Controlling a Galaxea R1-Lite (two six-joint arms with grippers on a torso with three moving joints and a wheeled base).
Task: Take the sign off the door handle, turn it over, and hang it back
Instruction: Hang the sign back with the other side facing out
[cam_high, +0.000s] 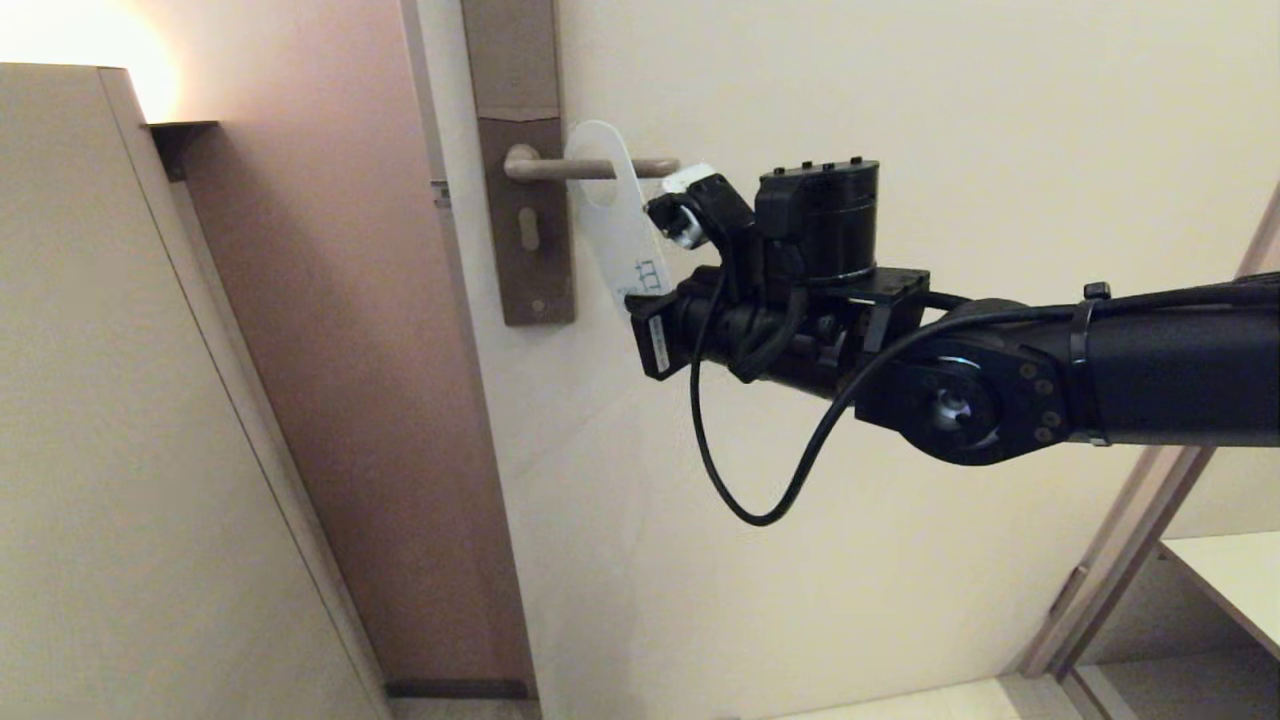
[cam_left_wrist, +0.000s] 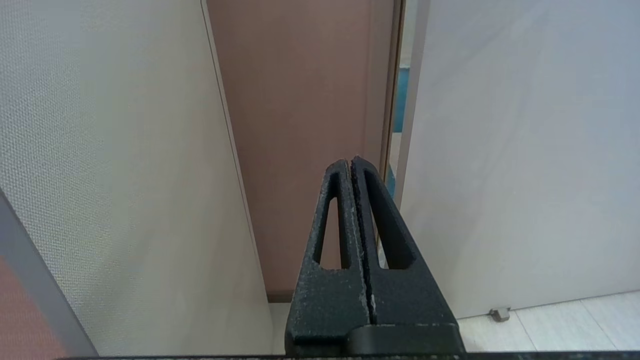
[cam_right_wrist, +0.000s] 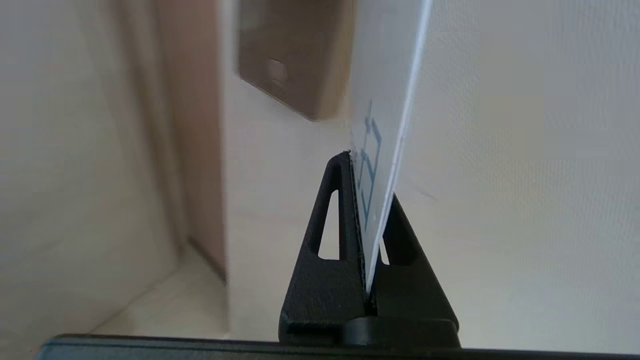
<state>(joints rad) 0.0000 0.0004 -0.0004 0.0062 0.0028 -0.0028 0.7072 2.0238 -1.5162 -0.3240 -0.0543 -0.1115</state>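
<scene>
The sign (cam_high: 612, 215) shows its white face with teal print and hangs tilted on the door handle (cam_high: 545, 168), its oval hole round the lever. The handle sits on a tall brown backplate (cam_high: 525, 200) with a keyhole. My right gripper (cam_high: 640, 295) is shut on the sign's lower end, just below and right of the handle. In the right wrist view the sign (cam_right_wrist: 385, 110) stands edge-on between the fingers (cam_right_wrist: 345, 200), with the backplate (cam_right_wrist: 295, 55) beyond. My left gripper (cam_left_wrist: 350, 165) is shut and empty, out of the head view, pointing at the door frame.
The cream door (cam_high: 900, 120) fills the middle. A brown door frame (cam_high: 330, 350) and a beige cabinet side (cam_high: 100, 400) stand to the left. A white shelf (cam_high: 1230, 580) is at the lower right. A black cable (cam_high: 740, 500) loops under my right wrist.
</scene>
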